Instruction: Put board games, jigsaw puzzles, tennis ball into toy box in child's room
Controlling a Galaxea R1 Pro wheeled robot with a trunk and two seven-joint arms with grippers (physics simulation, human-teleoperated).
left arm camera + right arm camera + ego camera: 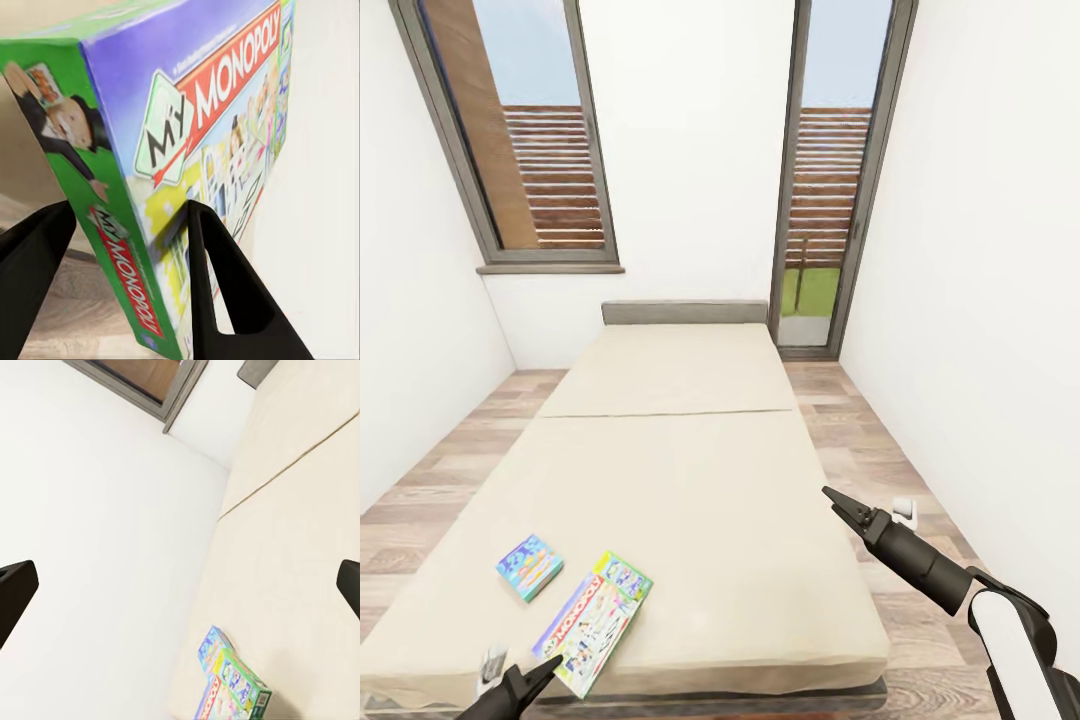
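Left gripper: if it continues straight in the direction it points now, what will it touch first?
The left gripper would most likely meet the Monopoly board game first. Its green edge already sits between the open fingers, with the bed underneath. Whether a finger already touches is unclear.

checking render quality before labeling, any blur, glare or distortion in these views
Head view: wide-angle, window frames lean, even light, no glare. Left wrist view: Monopoly box close, print soft. Right wrist view: wall blown out white.
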